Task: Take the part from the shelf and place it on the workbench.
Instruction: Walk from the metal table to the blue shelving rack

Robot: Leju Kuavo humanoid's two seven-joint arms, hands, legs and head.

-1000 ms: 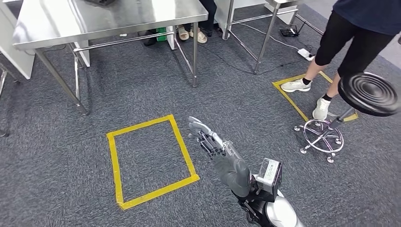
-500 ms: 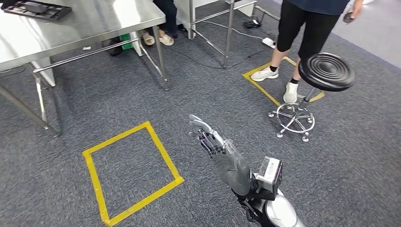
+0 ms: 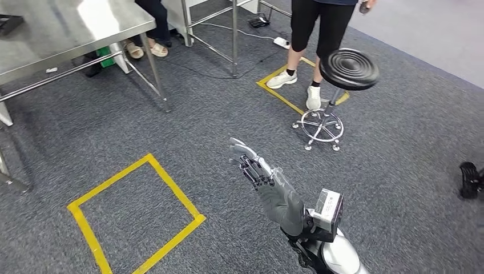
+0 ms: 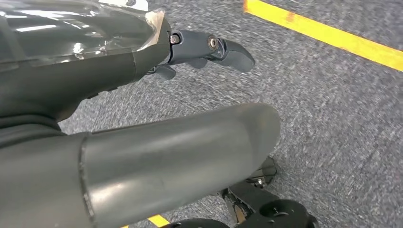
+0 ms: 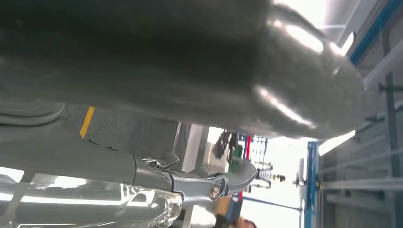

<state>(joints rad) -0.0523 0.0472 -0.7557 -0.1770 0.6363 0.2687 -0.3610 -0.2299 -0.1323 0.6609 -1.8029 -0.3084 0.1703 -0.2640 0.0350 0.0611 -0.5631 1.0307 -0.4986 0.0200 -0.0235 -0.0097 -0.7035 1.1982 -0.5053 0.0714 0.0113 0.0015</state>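
Right hand: the right hand [image 3: 268, 182] reaches forward over the grey carpet [image 3: 394, 188], fingers [image 3: 246, 162] stretched out and apart, nothing in them. In the right wrist view the same hand [image 5: 199, 183] shows its fingers extended with nothing between them.
Left hand: the left hand [image 4: 190, 52] hangs above the carpet in the left wrist view; fingers lie loosely extended, a little bent at the tips, holding nothing.
Part: no part can be made out in either hand or on the table; where it is, I cannot tell.
Shelf: cannot be identified in these views.
Table: a steel table [image 3: 68, 28] stands at the upper left, well apart from the right hand; a dark flat thing [image 3: 8, 23] lies at its far left edge, too cropped to name.
Floor marks: a yellow tape square [image 3: 134, 214] lies on the carpet to the left of the right hand; a second tape square [image 3: 271, 88] lies further off, near the stool.
Stool: a black round stool [image 3: 348, 68] on a chrome wheeled base stands beyond the right hand.
Person: a person [image 3: 319, 23] in dark shorts and white shoes stands just behind the stool, one shoe on the far tape square.
Seated person: sandalled feet [image 3: 145, 50] show under the table.
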